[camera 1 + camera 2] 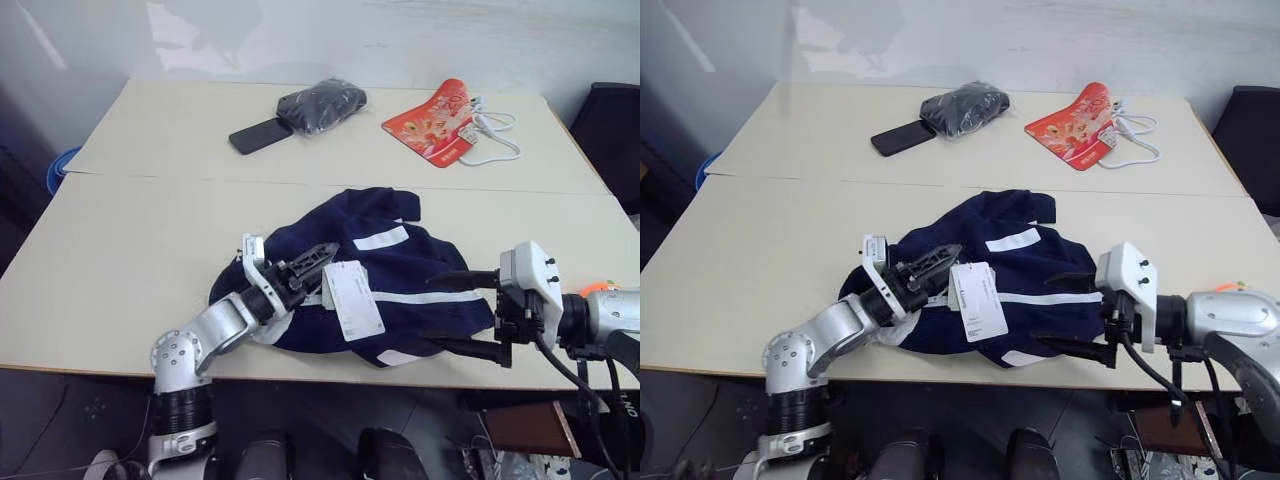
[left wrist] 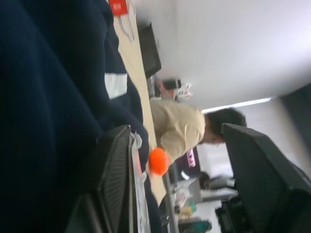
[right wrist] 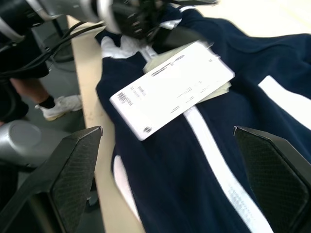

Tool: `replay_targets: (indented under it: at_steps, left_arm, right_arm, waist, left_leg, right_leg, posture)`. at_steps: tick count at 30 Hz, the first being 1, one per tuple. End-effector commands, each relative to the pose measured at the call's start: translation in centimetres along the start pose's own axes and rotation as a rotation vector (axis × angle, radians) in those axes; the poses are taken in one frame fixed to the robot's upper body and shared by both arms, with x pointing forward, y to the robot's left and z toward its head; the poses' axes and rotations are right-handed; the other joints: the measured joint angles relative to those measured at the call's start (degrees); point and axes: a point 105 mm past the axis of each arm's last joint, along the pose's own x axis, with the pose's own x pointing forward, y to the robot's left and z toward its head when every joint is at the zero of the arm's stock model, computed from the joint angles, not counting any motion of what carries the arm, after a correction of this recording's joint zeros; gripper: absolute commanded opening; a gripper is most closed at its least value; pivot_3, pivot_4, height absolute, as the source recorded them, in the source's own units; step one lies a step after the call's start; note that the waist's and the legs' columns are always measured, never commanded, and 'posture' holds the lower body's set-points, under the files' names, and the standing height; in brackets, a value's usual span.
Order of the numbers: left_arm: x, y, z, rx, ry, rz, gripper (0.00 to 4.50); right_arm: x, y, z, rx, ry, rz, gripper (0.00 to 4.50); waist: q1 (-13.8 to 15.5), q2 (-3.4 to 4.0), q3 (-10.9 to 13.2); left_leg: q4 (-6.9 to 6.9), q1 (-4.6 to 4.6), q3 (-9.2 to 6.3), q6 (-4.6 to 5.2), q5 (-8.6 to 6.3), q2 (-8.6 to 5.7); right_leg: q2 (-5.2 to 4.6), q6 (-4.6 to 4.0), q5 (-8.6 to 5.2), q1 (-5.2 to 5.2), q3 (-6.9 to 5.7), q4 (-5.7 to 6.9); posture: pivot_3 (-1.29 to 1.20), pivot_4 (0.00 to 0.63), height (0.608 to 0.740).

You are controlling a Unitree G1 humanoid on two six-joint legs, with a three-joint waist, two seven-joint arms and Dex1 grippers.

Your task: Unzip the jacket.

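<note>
The jacket [image 1: 370, 285] lies crumpled at the table's [image 1: 120, 250] near edge, zipper up. Left claw [image 1: 318, 256] sits spread at the collar end by the paper tag [image 1: 352, 300], probably hunting the pull. Right claw [image 1: 462, 312] gapes wide around the hem, empty, likely ready to pin it.

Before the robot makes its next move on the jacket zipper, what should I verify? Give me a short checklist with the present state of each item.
1. Jacket lies fully on the table: ok, though its lower edge is near the front edge.
2. Right gripper open: ok; its fingers stand wide apart at the jacket's right edge.
3. Left gripper open for a grasp: ok in the wrist view.
4. Zipper pull located: cannot tell; the white paper tag covers part of the zipper line.
5. Zipper already opened: cannot tell.
6. Phone and black bundle away from the work: ok.
</note>
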Motion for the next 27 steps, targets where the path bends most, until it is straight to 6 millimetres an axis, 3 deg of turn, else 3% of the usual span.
replay_targets:
  at_steps: [1,6,10,14,16,21,24,27]
  left_arm:
    - [-2.0,-1.8,0.4,0.113,0.043,-0.035,4.17]
    - [-5.7,-2.7,0.0,0.328,0.193,0.013,4.17]
    - [-9.1,-3.7,-0.2,0.634,0.387,0.062,4.17]
    - [-11.9,-2.1,3.6,1.065,0.568,0.211,4.17]
    - [-11.9,-2.0,5.2,1.168,0.590,0.230,4.17]
    - [-10.6,-2.5,6.4,1.294,0.616,0.169,4.17]
    - [-9.5,-2.6,6.2,1.333,0.639,0.123,4.17]
    - [-9.0,-2.3,5.4,1.357,0.679,0.086,4.17]
  right_arm:
    - [0.6,-0.2,0.8,-0.094,-0.029,-0.055,4.50]
    - [2.0,-0.1,1.5,-0.163,-0.071,-0.097,4.50]
    - [3.4,1.3,1.5,-0.271,-0.065,-0.077,4.50]
    - [5.3,2.5,1.7,-0.290,-0.119,-0.071,4.50]
    - [6.2,3.4,1.5,-0.254,-0.130,-0.038,4.50]
    - [8.6,3.9,1.4,-0.216,-0.161,-0.065,4.50]
    - [9.9,2.8,0.9,-0.245,-0.139,-0.144,4.50]
    - [11.2,3.0,0.1,-0.283,-0.103,-0.150,4.50]
  waist:
    - [-0.1,0.01,0.0]
    - [-0.2,0.05,0.0]
    - [-0.1,0.06,0.0]
    - [-0.1,0.13,0.0]
    - [-0.1,0.18,0.0]
    - [-0.2,0.16,0.0]
    - [-0.5,0.16,0.0]
    - [-0.8,0.16,0.0]
  left_leg:
    - [-0.01,0.01,0.00,-0.01,0.00,0.01]
    - [-0.06,0.01,0.06,-0.07,0.02,0.03]
    - [-0.12,-0.04,0.12,-0.10,0.01,0.04]
    - [-0.30,-0.01,0.65,-0.21,0.02,0.00]
    - [-0.44,0.01,0.83,-0.25,0.05,0.01]
    - [-0.67,-0.08,0.89,-0.29,0.08,0.08]
    - [-0.68,-0.09,0.99,-0.28,0.09,0.08]
    - [-0.68,-0.05,1.04,-0.26,0.10,0.08]
  right_leg:
    - [0.01,0.00,0.00,0.00,0.00,0.00]
    - [0.04,-0.03,-0.02,-0.09,0.06,0.03]
    - [0.09,-0.07,-0.04,-0.21,0.09,0.01]
    - [0.14,-0.10,-0.06,-0.27,0.11,-0.09]
    - [0.14,-0.14,-0.08,-0.34,0.14,-0.11]
    - [0.19,-0.16,-0.09,-0.55,0.16,-0.13]
    - [0.19,-0.15,-0.09,-0.62,0.20,-0.11]
    - [0.19,-0.15,-0.09,-0.62,0.26,-0.07]
  posture:
    - [0.00,0.150,0.740]
    - [0.00,0.150,0.740]
    - [0.00,0.150,0.740]
    - [0.00,0.150,0.740]
    - [0.00,0.150,0.740]
    - [0.00,0.150,0.740]
    - [0.00,0.150,0.740]
    - [0.00,0.150,0.740]
